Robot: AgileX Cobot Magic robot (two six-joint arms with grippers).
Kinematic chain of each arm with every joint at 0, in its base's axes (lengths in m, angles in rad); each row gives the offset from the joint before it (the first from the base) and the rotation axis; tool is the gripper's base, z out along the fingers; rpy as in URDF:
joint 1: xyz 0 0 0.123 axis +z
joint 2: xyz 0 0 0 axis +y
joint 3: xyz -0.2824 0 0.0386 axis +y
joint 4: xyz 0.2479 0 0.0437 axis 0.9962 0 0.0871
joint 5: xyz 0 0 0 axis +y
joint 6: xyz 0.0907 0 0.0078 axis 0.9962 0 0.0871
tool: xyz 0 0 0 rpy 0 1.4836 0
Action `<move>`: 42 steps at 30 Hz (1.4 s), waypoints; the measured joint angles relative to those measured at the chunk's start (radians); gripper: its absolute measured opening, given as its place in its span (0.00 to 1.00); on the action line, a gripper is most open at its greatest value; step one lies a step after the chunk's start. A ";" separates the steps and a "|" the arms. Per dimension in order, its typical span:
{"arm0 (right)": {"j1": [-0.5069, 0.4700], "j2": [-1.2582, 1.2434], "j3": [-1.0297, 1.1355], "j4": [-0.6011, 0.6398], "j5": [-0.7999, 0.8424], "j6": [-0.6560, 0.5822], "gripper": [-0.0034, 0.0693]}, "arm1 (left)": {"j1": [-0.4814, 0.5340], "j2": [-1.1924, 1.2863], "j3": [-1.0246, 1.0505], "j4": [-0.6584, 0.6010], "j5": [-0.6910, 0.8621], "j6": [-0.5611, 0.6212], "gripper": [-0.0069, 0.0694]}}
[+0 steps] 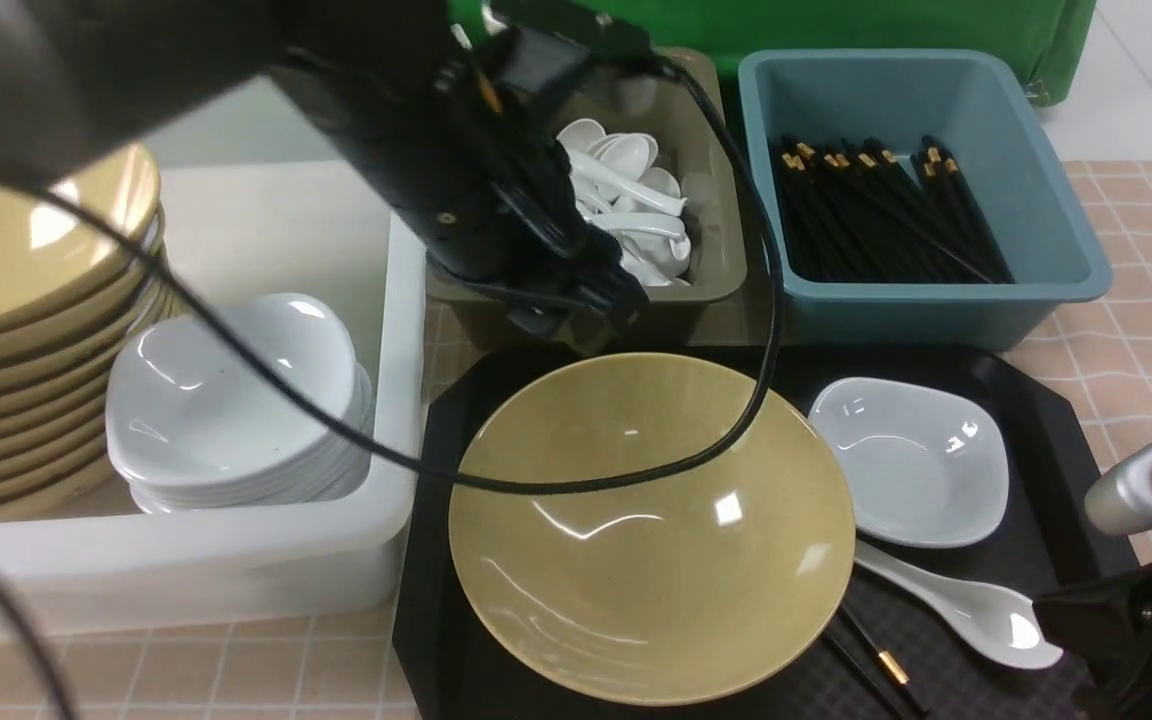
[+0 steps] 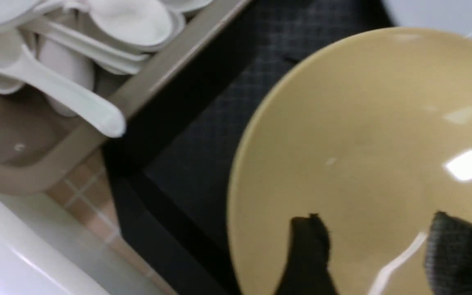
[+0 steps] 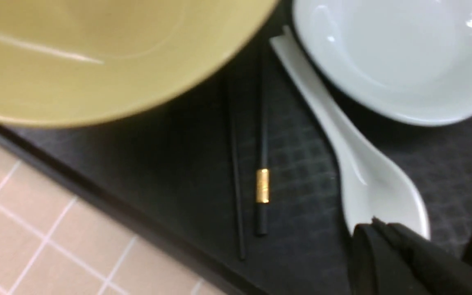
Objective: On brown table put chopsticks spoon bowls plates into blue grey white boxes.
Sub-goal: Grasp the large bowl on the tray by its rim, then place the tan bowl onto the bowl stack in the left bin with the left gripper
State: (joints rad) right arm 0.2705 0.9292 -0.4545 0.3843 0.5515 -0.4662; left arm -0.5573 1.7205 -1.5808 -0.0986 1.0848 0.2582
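Observation:
On the black tray lie a yellow bowl (image 1: 651, 525), a white plate (image 1: 911, 460), a white spoon (image 1: 976, 605) and black chopsticks (image 1: 881, 665) beside the bowl's rim. My left gripper (image 2: 377, 233) hangs open over the bowl (image 2: 363, 143), near the grey box (image 1: 711, 270); nothing is between its fingers. My right gripper (image 3: 373, 224) is shut and empty, its tip just over the spoon's scoop (image 3: 379, 192). The chopsticks (image 3: 262, 172) lie next to the spoon, and the plate (image 3: 391, 57) is beyond its handle.
The grey box holds several white spoons (image 1: 626, 200). The blue box (image 1: 1066, 230) holds several chopsticks. The white box (image 1: 266, 230) at the left holds a stack of yellow bowls (image 1: 26, 300) and a stack of white plates (image 1: 236, 400). The brown table (image 1: 1136, 330) shows around the tray (image 1: 1036, 400).

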 joint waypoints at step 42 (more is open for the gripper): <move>0.004 0.000 0.000 0.001 0.038 -0.005 0.11 | 0.488 -0.375 -0.028 -0.002 -0.155 -0.140 0.10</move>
State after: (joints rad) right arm 0.2748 0.9292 -0.4545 0.3852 0.5894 -0.4709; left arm -0.0688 1.3457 -1.6089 -0.1002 0.9300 0.1183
